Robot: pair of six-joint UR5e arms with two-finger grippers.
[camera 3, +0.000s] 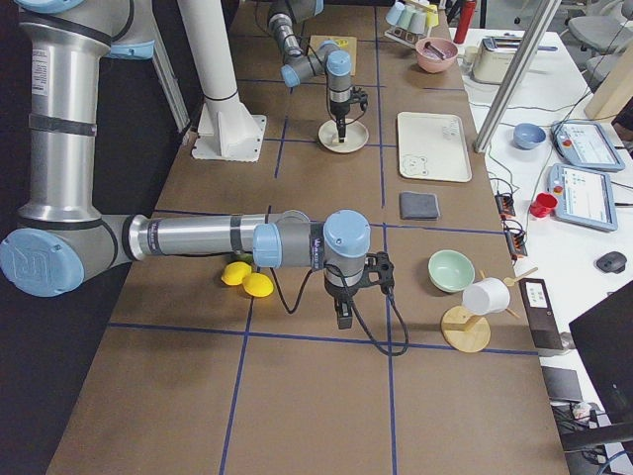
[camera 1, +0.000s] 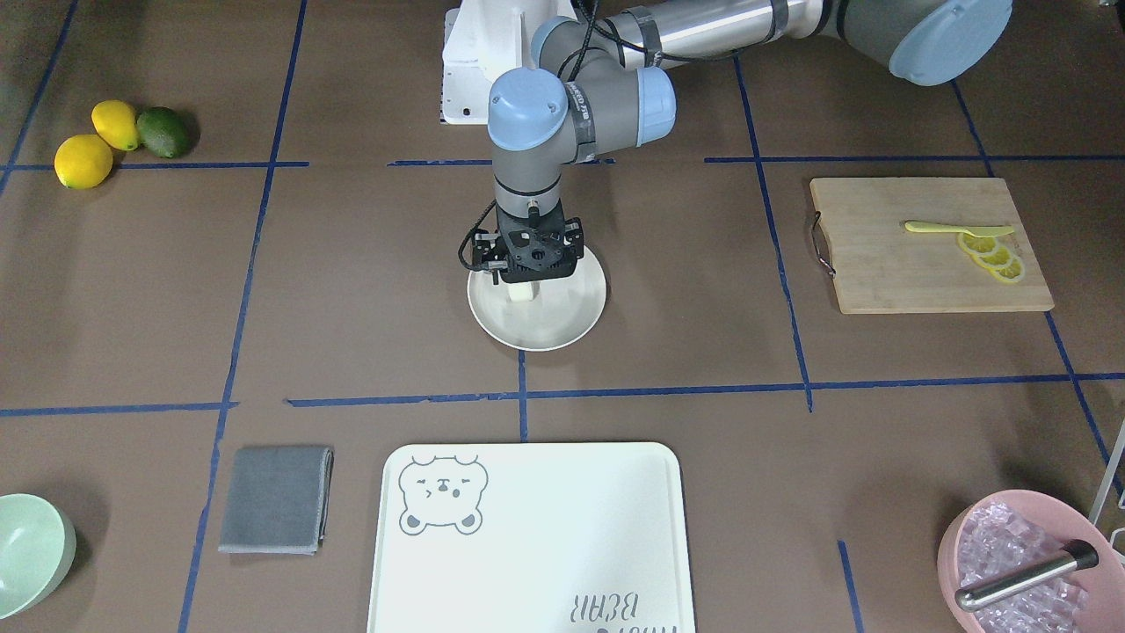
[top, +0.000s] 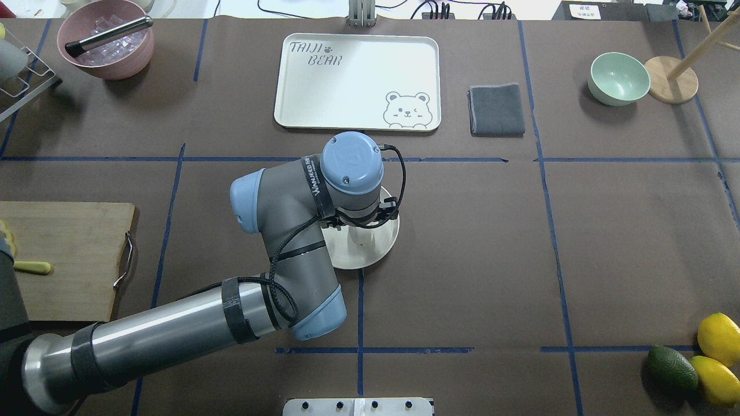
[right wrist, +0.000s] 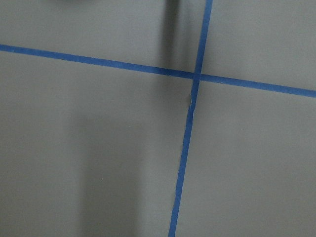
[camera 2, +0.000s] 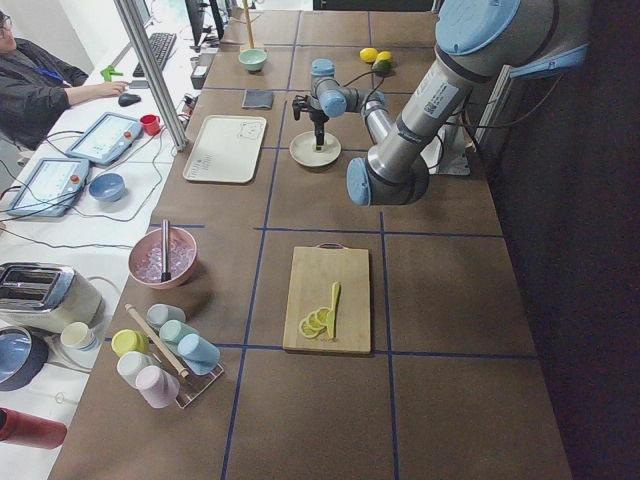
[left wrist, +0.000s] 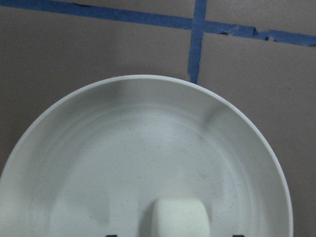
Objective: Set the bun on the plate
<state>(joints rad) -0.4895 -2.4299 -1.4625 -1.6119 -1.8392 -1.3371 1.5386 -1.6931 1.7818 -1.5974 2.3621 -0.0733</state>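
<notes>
The cream plate (camera 1: 547,331) (top: 354,260) lies at the table's middle. On it stands the small white bun (camera 1: 520,293) (top: 362,237), toward the robot's side of the plate. My left gripper (camera 1: 526,280) (top: 362,229) points straight down over the bun. In the left wrist view the bun (left wrist: 180,217) rests on the plate (left wrist: 148,138), and only two dark finger corners show at the bottom edge, well clear of its sides, so the gripper is open. My right gripper (camera 3: 342,319) hangs over bare table near the lemons; whether it is open or shut I cannot tell.
A white bear-printed tray (camera 1: 545,545) and a folded grey cloth (camera 1: 274,499) lie on the operators' side. The cutting board (camera 1: 914,281) holds lemon slices and a knife. A mint bowl (camera 1: 26,549), a pink ice bowl (camera 1: 1011,563) and lemons (camera 1: 83,160) sit at the corners.
</notes>
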